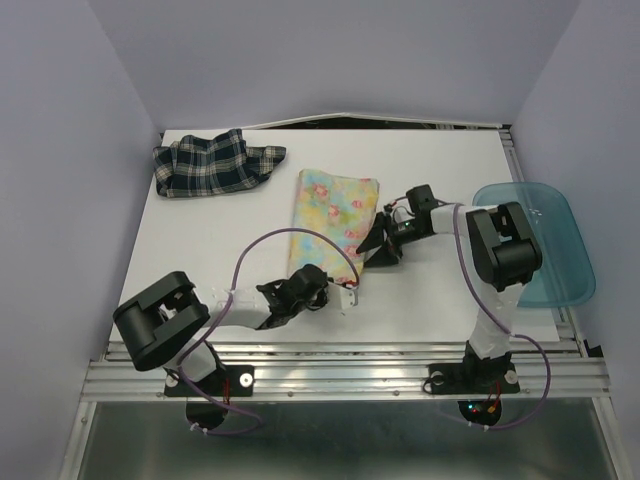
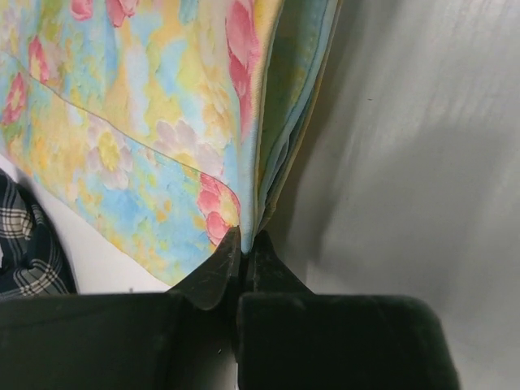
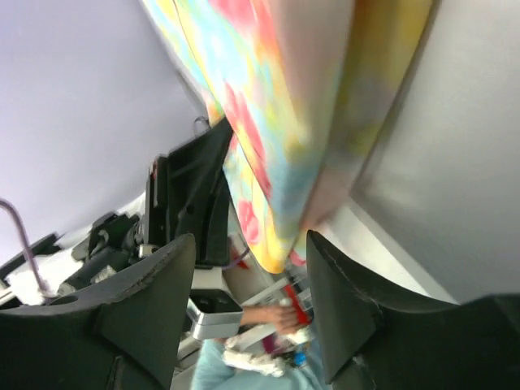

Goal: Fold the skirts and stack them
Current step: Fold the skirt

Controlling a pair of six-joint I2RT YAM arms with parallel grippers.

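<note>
- Floral skirt [image 1: 335, 212] lay mid-table [image 1: 200, 250], flat. Left wrist view showed several layers stacked at its edge.
- Left gripper [image 2: 244, 241] was clenched on the floral skirt's near corner, fingertips pinching the layered edge.
- Right gripper [image 3: 252, 240] was released: fingers [image 3: 154, 284] spread wide, the skirt's edge between them, no pinch seen.
- Top view: right gripper was at the skirt's right edge, near the left gripper.
- Plaid skirt [image 1: 215, 167] lay crumpled at the table's far left, well apart from the floral one.
- Teal bin [image 1: 555, 262] sat at the table's right edge.
</note>
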